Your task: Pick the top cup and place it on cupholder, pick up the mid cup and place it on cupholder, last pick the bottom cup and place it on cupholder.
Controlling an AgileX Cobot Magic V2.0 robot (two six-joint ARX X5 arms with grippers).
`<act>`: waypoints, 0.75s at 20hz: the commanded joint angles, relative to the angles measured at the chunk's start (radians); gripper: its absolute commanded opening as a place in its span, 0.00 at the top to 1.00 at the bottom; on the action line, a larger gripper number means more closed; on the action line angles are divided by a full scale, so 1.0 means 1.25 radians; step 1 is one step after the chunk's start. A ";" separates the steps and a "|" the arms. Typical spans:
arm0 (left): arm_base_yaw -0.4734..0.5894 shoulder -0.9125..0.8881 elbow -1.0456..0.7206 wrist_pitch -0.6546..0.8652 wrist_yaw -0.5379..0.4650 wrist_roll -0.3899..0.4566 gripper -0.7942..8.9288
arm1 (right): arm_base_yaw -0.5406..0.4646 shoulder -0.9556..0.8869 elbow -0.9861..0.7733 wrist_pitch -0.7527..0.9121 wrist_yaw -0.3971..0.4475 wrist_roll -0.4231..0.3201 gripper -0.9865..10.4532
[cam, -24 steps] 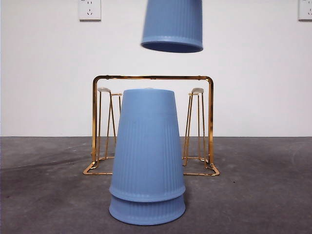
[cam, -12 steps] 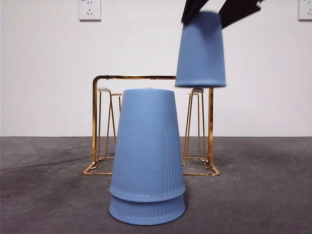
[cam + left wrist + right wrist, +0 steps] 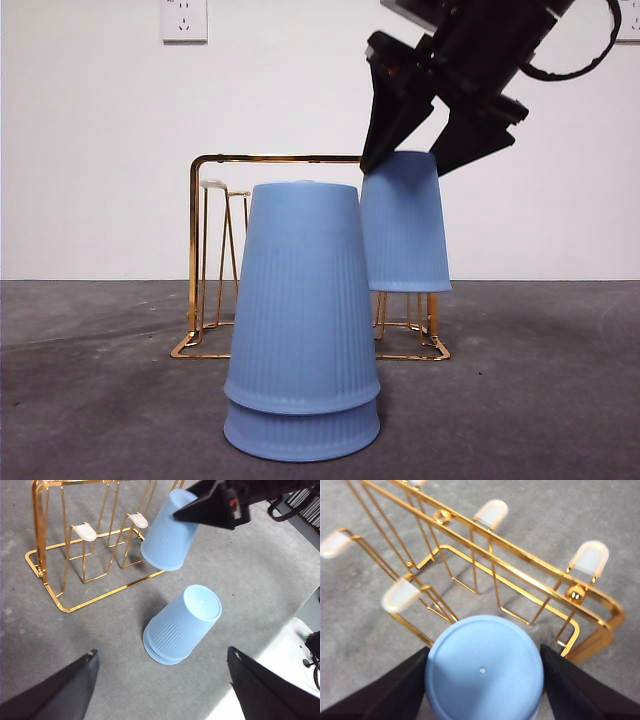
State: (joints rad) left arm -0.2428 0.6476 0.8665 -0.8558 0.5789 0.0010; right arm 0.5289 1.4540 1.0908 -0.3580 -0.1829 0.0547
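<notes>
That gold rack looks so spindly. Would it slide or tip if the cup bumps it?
Probably it would slide: the rack is thin wire, so likely light. Tipping seems less likely, since its base loops spread wide. The right claw holds the cup close beside it.

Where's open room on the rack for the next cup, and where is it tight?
Free: the prongs at the rack's far end from the right hand and its cup. Bare table flanks the stack. Crowded: the rack end under the held cup.
</notes>
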 commanded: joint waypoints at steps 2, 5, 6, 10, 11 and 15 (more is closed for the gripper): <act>-0.003 0.004 0.012 0.008 0.006 0.005 0.50 | 0.004 0.041 0.003 0.011 0.000 0.011 0.63; -0.003 0.004 0.012 0.008 0.006 0.005 0.50 | 0.004 0.042 0.004 0.013 0.001 0.011 0.56; -0.003 0.004 0.012 0.008 0.006 0.005 0.50 | 0.004 0.036 0.004 0.013 0.007 0.010 0.56; -0.003 0.004 0.012 0.009 0.006 0.005 0.50 | 0.004 -0.020 0.004 0.009 0.025 0.009 0.52; -0.003 0.004 0.012 0.009 0.006 0.005 0.50 | 0.004 -0.047 0.004 0.004 0.026 0.009 0.52; -0.016 0.005 0.012 0.016 0.006 0.005 0.49 | 0.006 -0.171 0.004 -0.074 0.021 0.010 0.52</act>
State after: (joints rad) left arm -0.2588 0.6476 0.8665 -0.8497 0.5789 0.0010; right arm 0.5293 1.2400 1.0901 -0.4461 -0.1551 0.0574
